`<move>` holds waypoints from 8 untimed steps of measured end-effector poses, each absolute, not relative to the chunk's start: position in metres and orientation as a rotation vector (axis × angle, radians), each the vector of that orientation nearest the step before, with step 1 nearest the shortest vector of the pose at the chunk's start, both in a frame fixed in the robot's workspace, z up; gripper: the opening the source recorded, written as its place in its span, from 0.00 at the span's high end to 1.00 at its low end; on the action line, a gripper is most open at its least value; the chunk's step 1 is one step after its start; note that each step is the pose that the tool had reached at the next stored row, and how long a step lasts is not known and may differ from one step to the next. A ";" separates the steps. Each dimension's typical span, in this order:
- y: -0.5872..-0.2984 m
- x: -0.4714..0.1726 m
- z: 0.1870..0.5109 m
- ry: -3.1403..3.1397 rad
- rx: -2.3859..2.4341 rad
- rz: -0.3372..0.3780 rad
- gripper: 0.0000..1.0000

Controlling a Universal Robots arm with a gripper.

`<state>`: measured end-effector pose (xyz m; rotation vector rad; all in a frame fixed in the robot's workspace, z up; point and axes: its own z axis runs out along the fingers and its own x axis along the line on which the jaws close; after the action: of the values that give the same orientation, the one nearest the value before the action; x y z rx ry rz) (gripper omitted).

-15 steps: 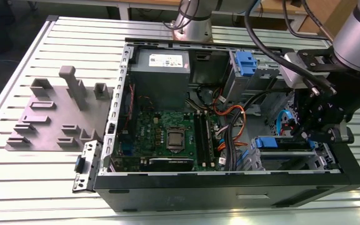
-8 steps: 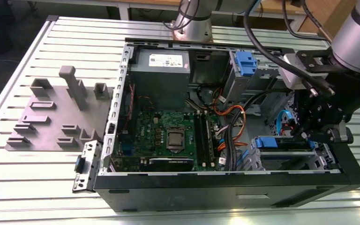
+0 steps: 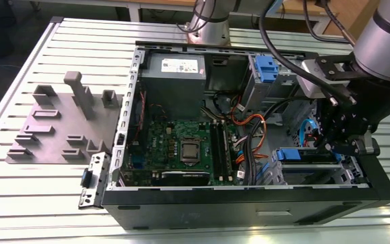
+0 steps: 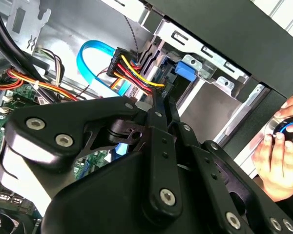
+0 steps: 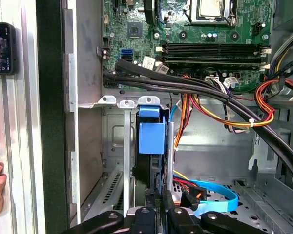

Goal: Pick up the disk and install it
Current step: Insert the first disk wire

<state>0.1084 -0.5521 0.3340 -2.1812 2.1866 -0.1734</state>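
The claw is gripping the disk edge-on, fingers closed on it, holding it still at the drive bay, seemingly partly seated, not fully.

The open computer case is laid on the slatted table, with a fixture plate set beside it on the exterior view's left; the disk is slotted upright in the drive cage, gripper just above

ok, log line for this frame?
stage: install | pincer: at drive bay, state unclear | disk: in bay slot, blue bracket showing | person's hand: beside case
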 end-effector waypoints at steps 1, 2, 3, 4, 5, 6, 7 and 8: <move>-0.552 0.108 0.334 2.187 -2.181 -0.174 0.84; -0.552 0.108 0.334 2.188 -2.180 -0.174 0.84; -0.552 0.108 0.333 2.190 -2.178 -0.174 0.84; -0.552 0.108 0.333 2.190 -2.178 -0.174 0.84; -0.552 0.108 0.333 2.190 -2.177 -0.174 0.84; -0.552 0.108 0.333 2.190 -2.177 -0.174 0.84; -0.552 0.108 0.333 2.191 -2.177 -0.174 0.84; -0.552 0.108 0.332 2.191 -2.176 -0.174 0.84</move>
<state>0.1081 -0.5521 0.3323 -2.1762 2.1912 -0.1742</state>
